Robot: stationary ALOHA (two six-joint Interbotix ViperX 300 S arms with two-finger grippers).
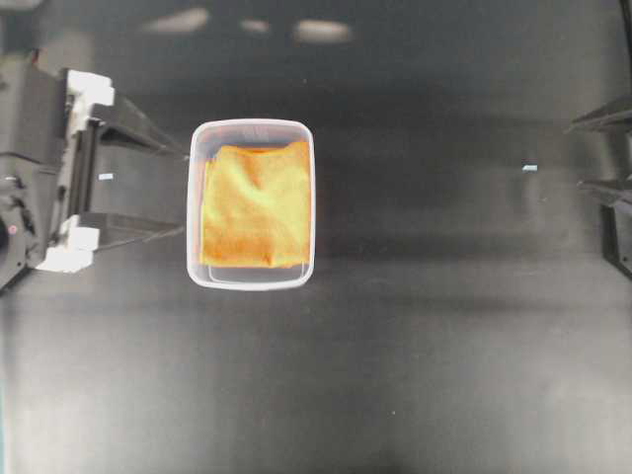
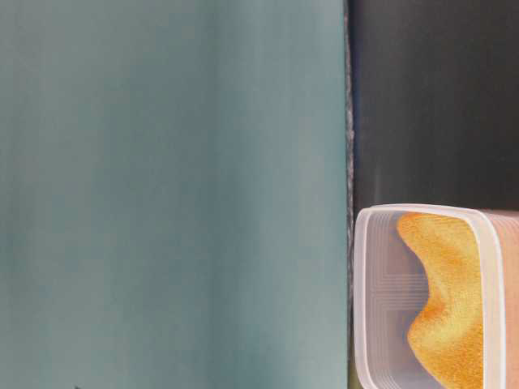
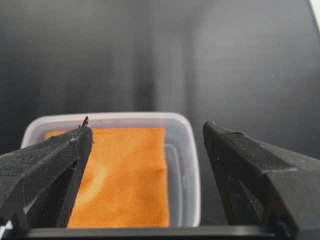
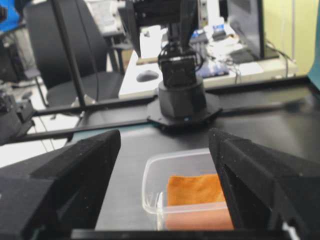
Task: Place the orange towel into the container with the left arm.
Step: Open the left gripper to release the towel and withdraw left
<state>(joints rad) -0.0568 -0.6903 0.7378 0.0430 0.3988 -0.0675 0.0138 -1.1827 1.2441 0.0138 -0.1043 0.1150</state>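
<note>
The orange towel (image 1: 257, 204) lies folded inside the clear container (image 1: 195, 197), left of the middle of the black table. My left gripper (image 1: 183, 191) is open and empty. Its two black fingers point at the container's left wall, just short of it. In the left wrist view the towel (image 3: 125, 175) lies in the container (image 3: 192, 165) beyond the open gripper (image 3: 148, 127). My right gripper (image 1: 585, 153) is open and empty at the far right edge, well away from the container. The right wrist view shows the container (image 4: 152, 185) and the towel (image 4: 195, 190) past the open gripper (image 4: 165, 136).
The table-level view shows the container (image 2: 369, 292) with the towel (image 2: 446, 308) beside a teal wall (image 2: 162, 194). The left arm's base (image 4: 182, 95) stands behind the container in the right wrist view. Small pale marks (image 1: 529, 168) lie on the table.
</note>
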